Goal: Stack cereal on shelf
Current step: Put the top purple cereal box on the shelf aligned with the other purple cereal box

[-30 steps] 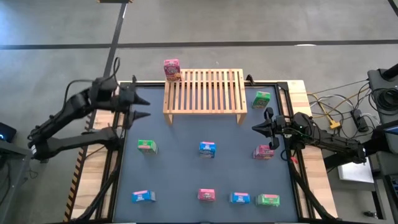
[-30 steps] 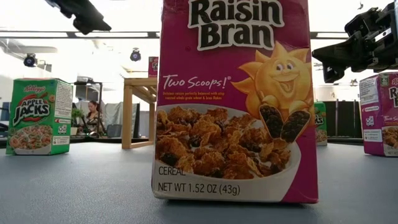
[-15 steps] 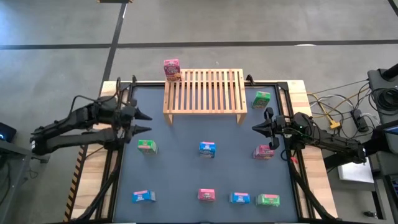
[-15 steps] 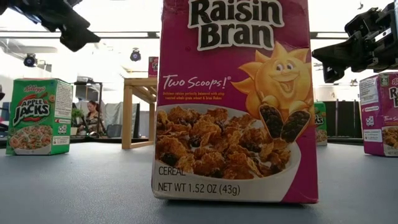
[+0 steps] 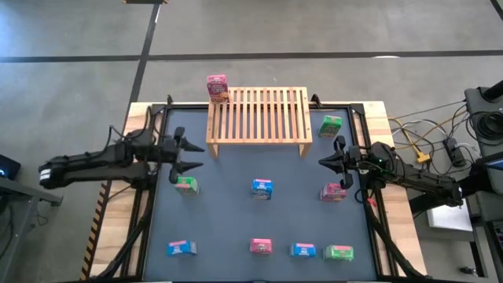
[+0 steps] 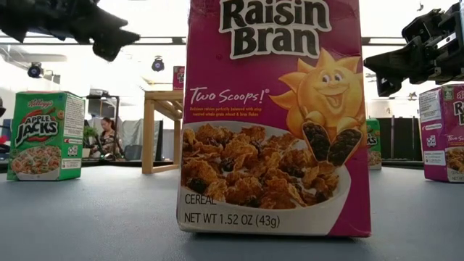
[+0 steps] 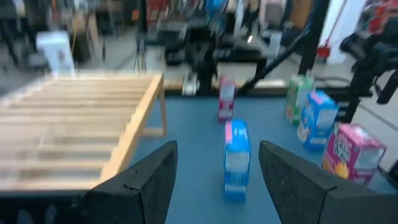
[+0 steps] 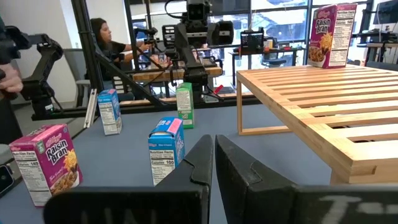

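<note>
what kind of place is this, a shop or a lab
Most likely a robotics lab, not a shop: two robot arms work at a dark table, small cereal boxes are spaced out beside a wooden rack, and cables trail over a concrete floor.

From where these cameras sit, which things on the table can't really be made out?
- Low view: the Raisin Bran box fills the middle, hiding most of the wooden rack and the boxes behind.
- High view: print on the small blue box is too tiny to read.
- Left wrist view: blurred; the labels on the pink box are unreadable.
</note>
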